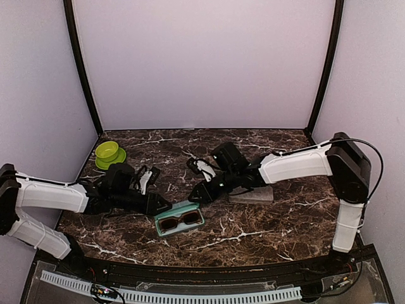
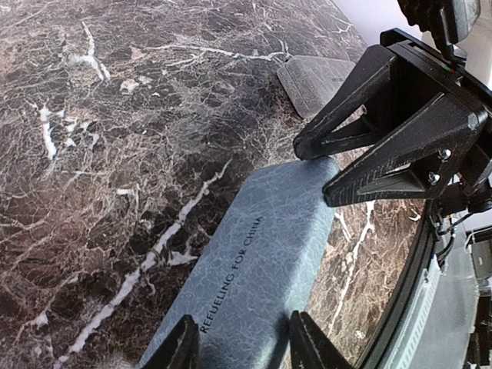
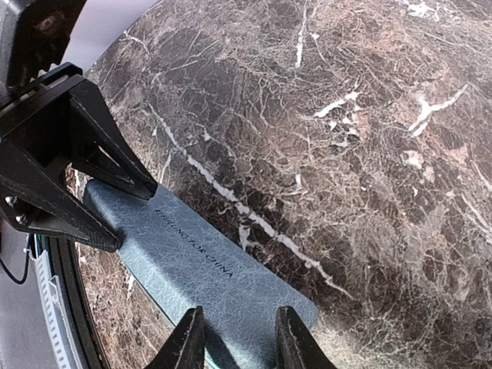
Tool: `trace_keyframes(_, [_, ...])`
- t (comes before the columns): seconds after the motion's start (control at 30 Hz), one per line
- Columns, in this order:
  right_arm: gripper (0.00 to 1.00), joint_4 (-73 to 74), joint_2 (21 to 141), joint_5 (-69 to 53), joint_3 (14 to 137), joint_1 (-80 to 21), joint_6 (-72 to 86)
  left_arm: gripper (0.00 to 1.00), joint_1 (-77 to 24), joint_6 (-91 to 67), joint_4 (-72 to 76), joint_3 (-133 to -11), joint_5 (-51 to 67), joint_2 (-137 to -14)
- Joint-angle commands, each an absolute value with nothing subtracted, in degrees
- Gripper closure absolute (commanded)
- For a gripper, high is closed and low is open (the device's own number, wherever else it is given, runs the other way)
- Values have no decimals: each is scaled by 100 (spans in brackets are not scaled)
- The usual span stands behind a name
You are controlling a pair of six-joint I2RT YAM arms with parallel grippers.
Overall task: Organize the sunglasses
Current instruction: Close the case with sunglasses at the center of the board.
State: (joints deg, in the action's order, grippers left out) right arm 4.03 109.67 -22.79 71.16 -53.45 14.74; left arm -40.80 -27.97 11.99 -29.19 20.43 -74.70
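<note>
1 thick-framed pair of sunglasses [image 1: 180, 220] with dark reddish-brown lenses lies in the rectangular, grain-textured blue-grey case [image 2: 254, 261] on the veined brown marble bench [image 1: 272, 221]. Its long axis runs left-right, the right end slightly farther away. The left hand [image 2: 242, 350] and right hand [image 3: 234, 338], fingers part-spread, straddle the case's short ends; I cannot tell whether they clamp it.

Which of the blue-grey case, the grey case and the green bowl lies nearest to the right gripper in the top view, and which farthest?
From the right gripper:
1. blue-grey case, at its fingertips, front centre.
2. grey case, to its right, beside the right arm.
3. green bowl, back left corner.
</note>
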Motion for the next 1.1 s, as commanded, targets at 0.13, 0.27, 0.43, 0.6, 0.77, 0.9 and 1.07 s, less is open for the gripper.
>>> trace_keyframes(0.13, [69,228,10933,-2048,6649,-5647,1527,59,-4654,-2848,942,-2576,1331,-7255])
trace_keyframes(0.27, [70,161,10856,-2003,6431,-5677,1575,59,-4850,-2939,935,-2436,1130,-7200])
trace_keyframes(0.43, [70,76,10764,-1930,6255,-5712,1658,59,-5011,-2991,905,-2367,960,-7203])
trace_keyframes(0.6, [69,87,10703,-1850,6126,-5747,1705,59,-5142,-2988,928,-2359,958,-7301])
trace_keyframes(0.77, [69,36,10632,-1848,5986,-5766,1762,57,-5308,-3028,932,-2317,876,-7292])
trace_keyframes(0.9, [68,38,10538,-1822,5884,-5774,1806,52,-5447,-2996,740,-2364,696,-7196])
trace_keyframes(1.07, [59,201,10182,-1579,5718,-5774,1862,36,-5631,-2746,205,-2506,206,-6733])
